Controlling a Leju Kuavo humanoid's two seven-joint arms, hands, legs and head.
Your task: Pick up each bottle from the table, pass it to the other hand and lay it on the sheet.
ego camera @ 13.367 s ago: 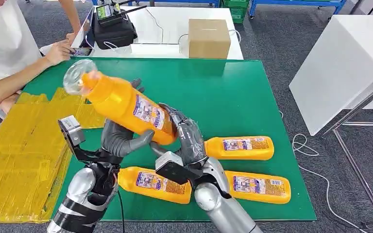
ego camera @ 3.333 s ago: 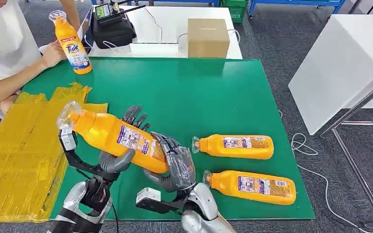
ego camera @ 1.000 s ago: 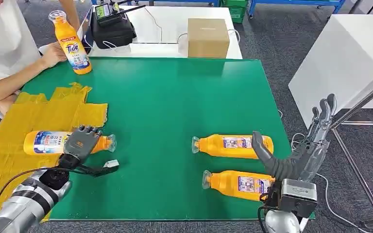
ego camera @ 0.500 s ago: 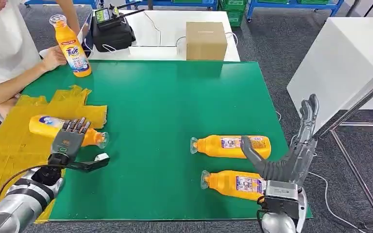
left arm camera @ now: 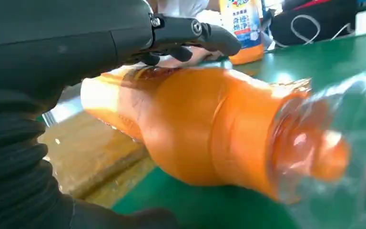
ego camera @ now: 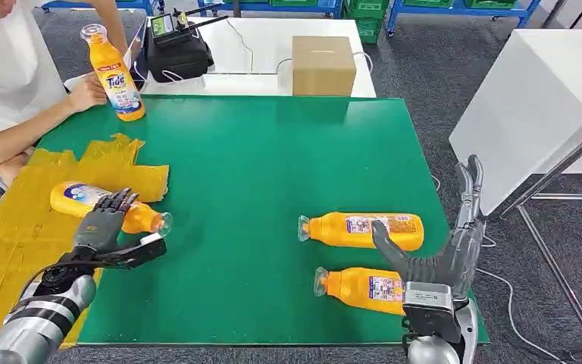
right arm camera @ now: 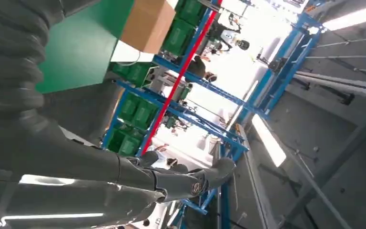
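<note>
An orange bottle [ego camera: 72, 199] lies on its side, body on the yellow sheet [ego camera: 11, 250] and clear cap over the green mat [ego camera: 273, 167]. My left hand [ego camera: 102, 224] hovers over its neck end with fingers spread; in the left wrist view the fingers [left arm camera: 190, 36] stretch just above the bottle [left arm camera: 205, 133] without closing on it. Two more orange bottles [ego camera: 360, 230] [ego camera: 360, 288] lie on the mat at the right. My right hand [ego camera: 443, 254] stands open beside them at the mat's right edge, fingers pointing up, also in the right wrist view [right arm camera: 100, 167].
A person at the far left sits beside an upright orange bottle [ego camera: 117, 72] on the mat's back corner. Behind the mat are a cardboard box [ego camera: 323, 64] and a black bag [ego camera: 176, 53]. A white table [ego camera: 530, 98] stands to the right.
The laid bottle has barely moved, and my left hand is still over it. My right hand has sunk a little. The view has shifted slightly.
</note>
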